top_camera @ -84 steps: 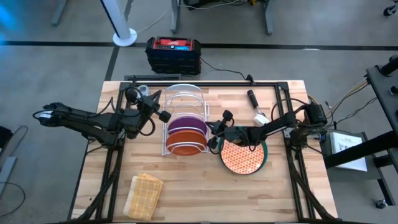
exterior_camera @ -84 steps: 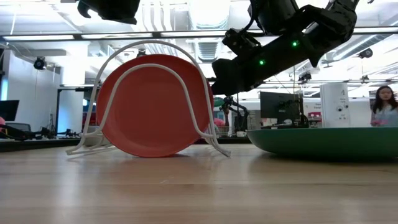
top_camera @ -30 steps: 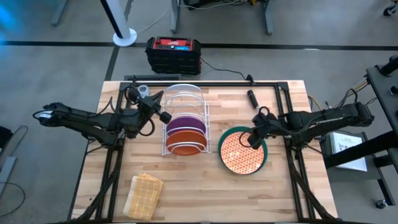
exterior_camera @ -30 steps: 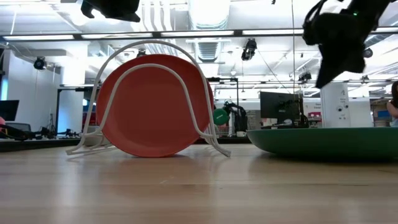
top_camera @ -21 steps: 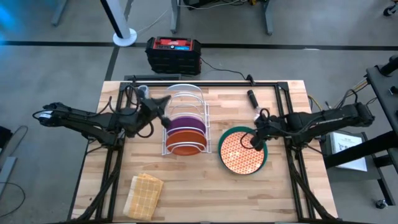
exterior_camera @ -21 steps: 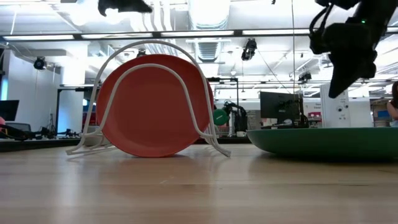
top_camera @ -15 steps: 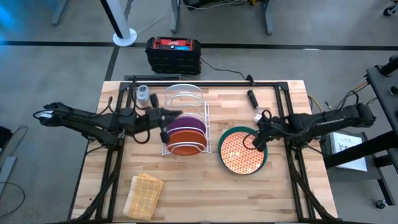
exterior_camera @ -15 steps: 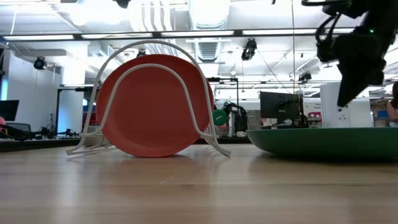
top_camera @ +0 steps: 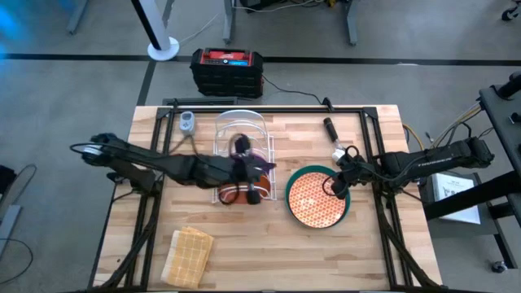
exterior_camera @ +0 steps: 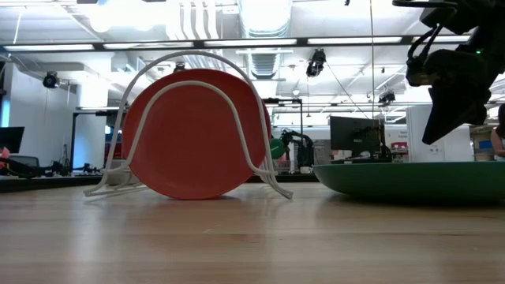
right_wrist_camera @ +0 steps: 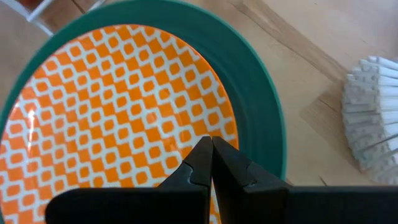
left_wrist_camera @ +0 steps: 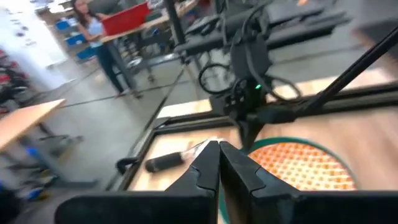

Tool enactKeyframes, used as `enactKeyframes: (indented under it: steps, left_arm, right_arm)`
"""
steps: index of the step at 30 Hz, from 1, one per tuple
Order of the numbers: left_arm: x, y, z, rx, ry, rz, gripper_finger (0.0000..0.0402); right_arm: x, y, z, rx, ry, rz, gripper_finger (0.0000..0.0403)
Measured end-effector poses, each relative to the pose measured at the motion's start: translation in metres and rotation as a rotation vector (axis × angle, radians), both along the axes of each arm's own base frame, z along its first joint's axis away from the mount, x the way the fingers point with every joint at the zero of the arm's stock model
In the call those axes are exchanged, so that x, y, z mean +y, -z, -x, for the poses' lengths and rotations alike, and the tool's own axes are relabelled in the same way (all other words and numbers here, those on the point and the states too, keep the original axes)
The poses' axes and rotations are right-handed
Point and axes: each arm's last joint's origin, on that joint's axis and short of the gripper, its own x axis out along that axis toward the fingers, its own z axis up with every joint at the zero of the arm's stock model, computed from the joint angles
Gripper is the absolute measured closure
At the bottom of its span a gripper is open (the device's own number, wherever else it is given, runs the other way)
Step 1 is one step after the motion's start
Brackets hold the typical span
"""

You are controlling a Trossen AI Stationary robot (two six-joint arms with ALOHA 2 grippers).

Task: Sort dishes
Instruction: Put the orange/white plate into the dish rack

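Left gripper (top_camera: 254,181): fingers pressed together, empty, hovering over the white wire rack (top_camera: 242,124).
Right gripper (right_wrist_camera: 210,151): closed, empty, hanging above the orange-patterned plate (top_camera: 317,200).
Plates: patterned one lying inside the teal-green plate (top_camera: 345,199); plain orange plate (exterior_camera: 193,134) standing upright in the rack.

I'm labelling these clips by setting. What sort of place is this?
Probably a robotics lab or workshop, not a kitchen. The wooden table stands on a bare grey floor, computer monitors and rows of ceiling lights fill the big open room behind, and the plate rack looks set up as a test.
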Motion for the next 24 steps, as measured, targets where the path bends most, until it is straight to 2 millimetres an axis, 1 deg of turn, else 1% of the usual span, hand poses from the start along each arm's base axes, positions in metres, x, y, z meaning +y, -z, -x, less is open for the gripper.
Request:
enactKeyframes:
  steps: [3, 7, 11, 16, 19, 24]
  left_arm:
    - [-0.018, 0.001, -0.016, 0.030, 0.012, -0.038, 0.0401]
    - [-0.041, 0.003, -0.029, 0.031, 0.062, -0.049, 0.0401]
    - [-0.062, 0.027, -0.040, 0.102, 0.097, -0.080, 0.0401]
    - [-0.087, 0.057, -0.048, 0.156, 0.031, -0.135, 0.0401]
    - [-0.101, 0.068, -0.052, 0.174, 0.024, -0.128, 0.0401]
    - [-0.116, 0.078, -0.058, 0.185, 0.009, -0.073, 0.0401]
  right_arm:
    - [0.000, 0.000, 0.001, -0.003, -0.019, 0.011, 0.0403]
    - [0.000, 0.002, 0.003, -0.004, -0.035, 0.021, 0.0403]
    - [-0.001, 0.004, 0.005, 0.004, -0.044, 0.027, 0.0403]
    - [-0.001, 0.008, 0.007, 0.015, -0.045, 0.028, 0.0403]
    - [-0.001, 0.009, 0.007, 0.020, -0.057, 0.032, 0.0403]
    - [-0.001, 0.008, 0.008, 0.019, -0.076, 0.043, 0.0403]
